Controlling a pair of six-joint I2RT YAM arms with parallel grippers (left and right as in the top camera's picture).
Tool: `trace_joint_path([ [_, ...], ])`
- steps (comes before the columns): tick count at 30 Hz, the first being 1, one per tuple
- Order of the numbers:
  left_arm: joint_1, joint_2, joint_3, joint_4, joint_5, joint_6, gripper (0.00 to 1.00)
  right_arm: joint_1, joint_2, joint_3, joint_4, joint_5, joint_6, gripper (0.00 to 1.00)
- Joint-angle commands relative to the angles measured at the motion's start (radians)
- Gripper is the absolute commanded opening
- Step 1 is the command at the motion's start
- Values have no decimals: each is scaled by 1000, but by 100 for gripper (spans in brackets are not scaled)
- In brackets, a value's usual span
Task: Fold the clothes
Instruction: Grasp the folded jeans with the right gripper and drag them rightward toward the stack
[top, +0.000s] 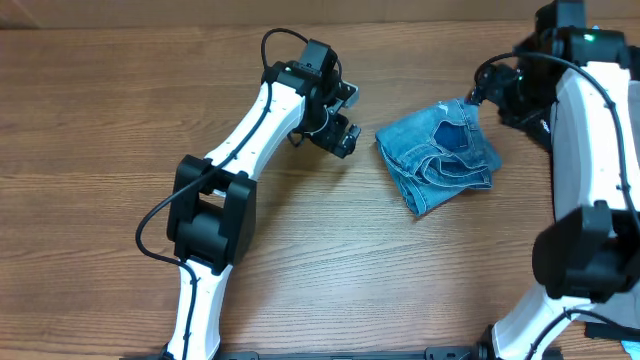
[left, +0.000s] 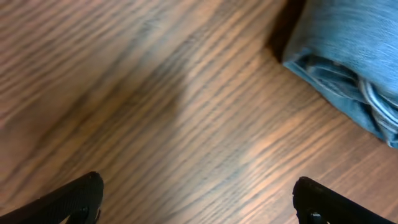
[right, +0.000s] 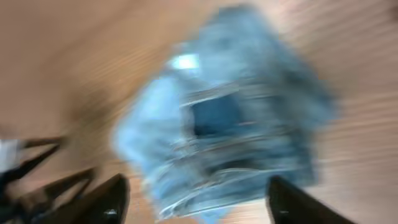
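Note:
The light-blue denim jeans (top: 438, 154) lie folded into a small bundle on the wooden table, right of centre. My left gripper (top: 340, 135) is open and empty just left of the bundle; in the left wrist view (left: 198, 196) its fingers hover over bare wood with a folded edge of the jeans (left: 348, 68) at the upper right. My right gripper (top: 478, 95) is at the bundle's far right corner. The right wrist view is blurred; its fingers (right: 196, 198) are spread wide above the jeans (right: 230, 130), holding nothing. Grey and sky-blue garments are partly in view at the right edge.
The wooden table (top: 120, 110) extends left and toward the front. The left arm's base link (top: 212, 215) stands at the front left, the right arm's (top: 585, 250) at the right edge.

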Motion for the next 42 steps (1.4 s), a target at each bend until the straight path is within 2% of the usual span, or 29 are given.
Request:
trace_joint_path([
  [1, 12, 9, 3, 7, -23, -18, 100, 37, -1, -59, 51, -291, -100, 37],
  [3, 13, 9, 3, 7, -23, -19, 100, 64, 0, -119, 112, -313, -99, 19],
  [5, 14, 9, 3, 6, -23, -18, 100, 89, 3, -200, 177, -325, -98, 8],
  [7, 14, 9, 3, 6, -23, -19, 100, 98, 5, -259, 219, -351, -99, 4],
  [11, 16, 9, 3, 7, -23, -18, 100, 100, 15, -430, 335, -448, -98, 4],
  [16, 19, 9, 3, 2, -23, -18, 100, 83, 17, -606, 364, -448, -104, 4],
  [25, 18, 9, 3, 1, -23, -18, 100, 19, 18, -764, 381, -283, -132, 4],
  [29, 19, 9, 3, -5, -23, -18, 100, -21, 18, -771, 374, -277, -123, 4],
  [33, 19, 9, 3, -8, -23, -18, 100, -64, 17, -756, 329, -128, -66, 4],
  [42, 19, 9, 3, -6, -23, -18, 100, -174, -97, -553, 174, -56, -43, 4],
])
